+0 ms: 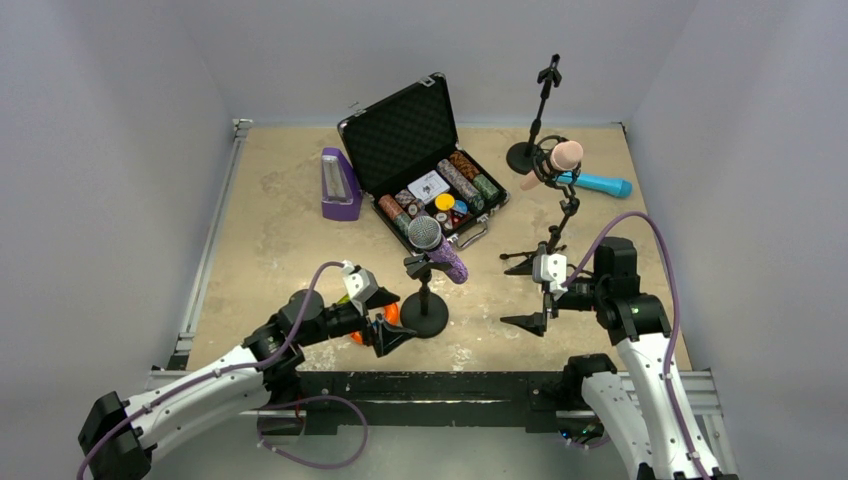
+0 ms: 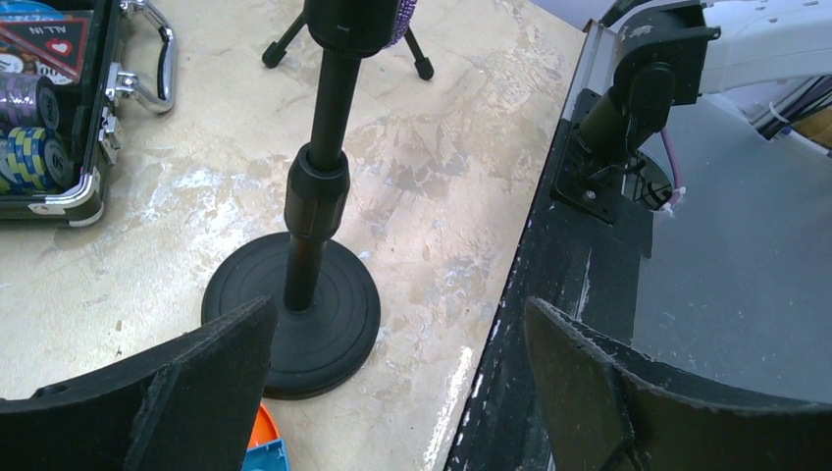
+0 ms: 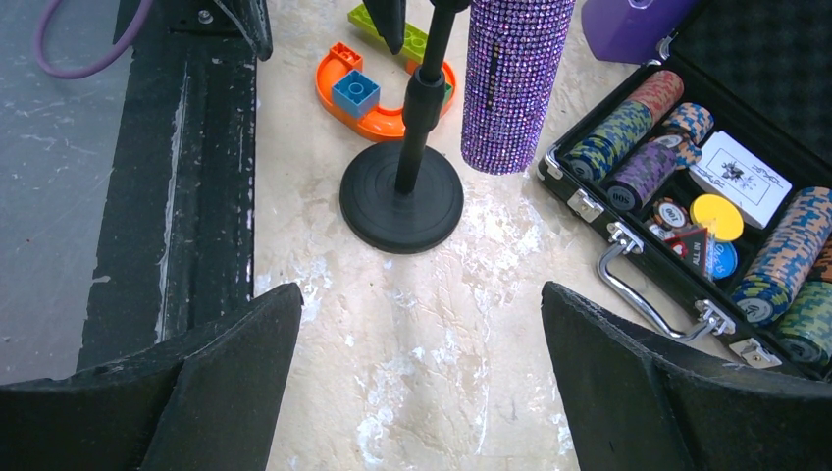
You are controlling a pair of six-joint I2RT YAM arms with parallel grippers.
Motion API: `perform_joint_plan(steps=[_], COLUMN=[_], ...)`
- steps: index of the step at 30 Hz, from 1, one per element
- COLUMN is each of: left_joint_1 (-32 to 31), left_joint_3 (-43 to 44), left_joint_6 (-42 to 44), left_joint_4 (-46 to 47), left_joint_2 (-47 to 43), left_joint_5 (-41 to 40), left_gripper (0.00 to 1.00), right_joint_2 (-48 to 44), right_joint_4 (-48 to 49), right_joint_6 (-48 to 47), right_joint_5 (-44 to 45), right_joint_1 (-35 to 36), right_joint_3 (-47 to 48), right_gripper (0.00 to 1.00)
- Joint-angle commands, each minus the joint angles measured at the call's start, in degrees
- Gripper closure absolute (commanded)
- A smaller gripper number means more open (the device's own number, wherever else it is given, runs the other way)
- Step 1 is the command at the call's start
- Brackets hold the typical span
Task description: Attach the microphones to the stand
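Note:
The glittery purple microphone (image 1: pixel 440 252) with a silver mesh head sits tilted in the clip of a round-based black stand (image 1: pixel 424 316). It also shows in the right wrist view (image 3: pixel 510 78). The pale pink microphone (image 1: pixel 556 160) is clipped on a tripod stand (image 1: pixel 562 212). The cyan-blue microphone (image 1: pixel 602 184) lies on the table behind it. A third stand (image 1: pixel 543 100) at the back has an empty clip. My left gripper (image 1: pixel 392 320) (image 2: pixel 392 392) is open and empty just left of the round base (image 2: pixel 294 314). My right gripper (image 1: pixel 522 293) (image 3: pixel 422 383) is open and empty, to the right of that stand.
An open black case (image 1: pixel 395 125) of poker chips stands mid-table, its handle near the stand (image 3: pixel 638 294). A purple metronome-shaped box (image 1: pixel 340 185) is at its left. An orange toy piece with building bricks (image 3: pixel 373 93) lies by the round base. The table's black front rail (image 2: pixel 549 294) is close.

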Motion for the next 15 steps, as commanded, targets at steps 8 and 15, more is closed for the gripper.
perform_joint_plan(steps=[8,15], left_joint_1=[-0.9,-1.2], left_joint_3=[-1.0,-1.9], left_joint_6=[4.1,4.8], left_joint_4=[9.2,12.9], left_joint_2=[4.7,7.4], left_joint_5=[2.4,2.5], left_gripper=[0.01,0.01], right_joint_2=[0.0,-0.1], right_joint_4=[1.7,1.7], right_joint_6=[0.4,0.3], right_joint_5=[-1.4,-1.3], right_joint_1=[-0.2,-0.2], right_joint_3=[-0.2,-0.3], right_gripper=[0.05,0.05])
